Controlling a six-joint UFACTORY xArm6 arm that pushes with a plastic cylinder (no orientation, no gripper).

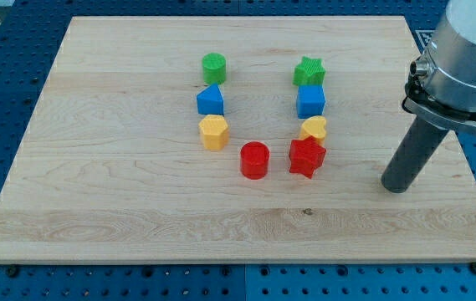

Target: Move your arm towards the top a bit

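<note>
My tip rests on the wooden board at the view's right, well to the right of all the blocks and apart from them. The blocks form a U shape. The left column holds a green cylinder, a blue block and a yellow hexagon block. The right column holds a green star, a blue block and a yellow block. At the bottom sit a red cylinder and a red star, the block nearest my tip.
The board's right edge runs just right of my tip. A blue perforated table surface surrounds the board. The arm's grey body hangs over the board's upper right corner.
</note>
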